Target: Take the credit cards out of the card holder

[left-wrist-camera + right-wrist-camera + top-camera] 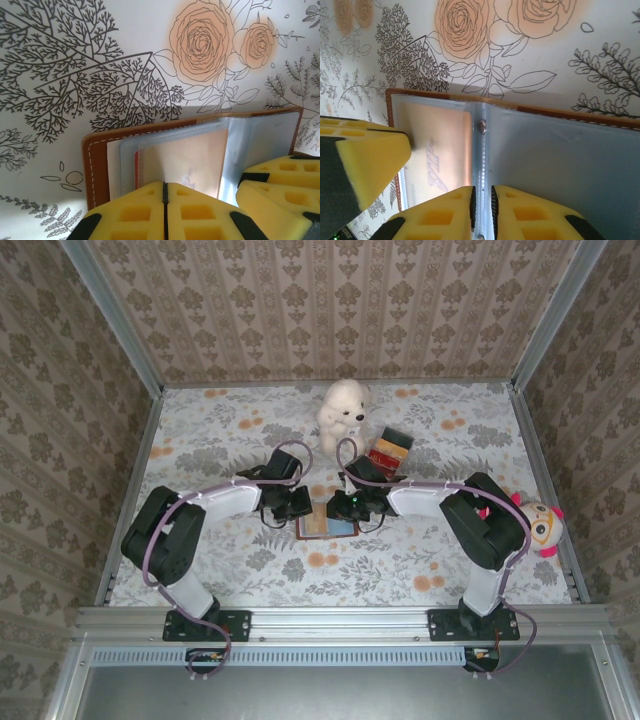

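- The left gripper is sitting pressed shut over the left part of the credit cards; whether it is pinching one is hidden.
- The right gripper is clamping narrowly on the fold of the card holder; that hold should be pinning it while a card is pulled straight out.
- The card holder is lying open on the surface, its cloudy pocket blurring the card count.

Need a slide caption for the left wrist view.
Left gripper, jaws shut, at the open wallet on floral cloth, a tan card in its pocket.
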`<control>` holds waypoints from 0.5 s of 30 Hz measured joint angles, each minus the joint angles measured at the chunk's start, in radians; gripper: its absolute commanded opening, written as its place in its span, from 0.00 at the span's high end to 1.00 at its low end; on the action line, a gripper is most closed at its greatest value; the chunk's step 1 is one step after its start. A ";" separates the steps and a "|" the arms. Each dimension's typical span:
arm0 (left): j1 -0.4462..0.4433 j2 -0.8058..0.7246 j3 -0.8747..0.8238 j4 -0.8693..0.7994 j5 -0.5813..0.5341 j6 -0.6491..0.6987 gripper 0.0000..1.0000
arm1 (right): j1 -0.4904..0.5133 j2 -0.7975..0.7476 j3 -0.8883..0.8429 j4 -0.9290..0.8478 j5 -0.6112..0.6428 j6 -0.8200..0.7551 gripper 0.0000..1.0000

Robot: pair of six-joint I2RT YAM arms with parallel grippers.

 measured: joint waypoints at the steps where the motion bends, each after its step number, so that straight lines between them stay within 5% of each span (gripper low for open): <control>1: 0.000 0.006 0.000 0.000 -0.001 0.000 0.92 | 0.000 0.000 -0.004 0.008 -0.002 0.000 0.81; 15: 0.000 0.013 -0.001 0.000 -0.008 0.004 0.89 | 0.025 -0.037 -0.021 0.033 0.009 -0.008 0.81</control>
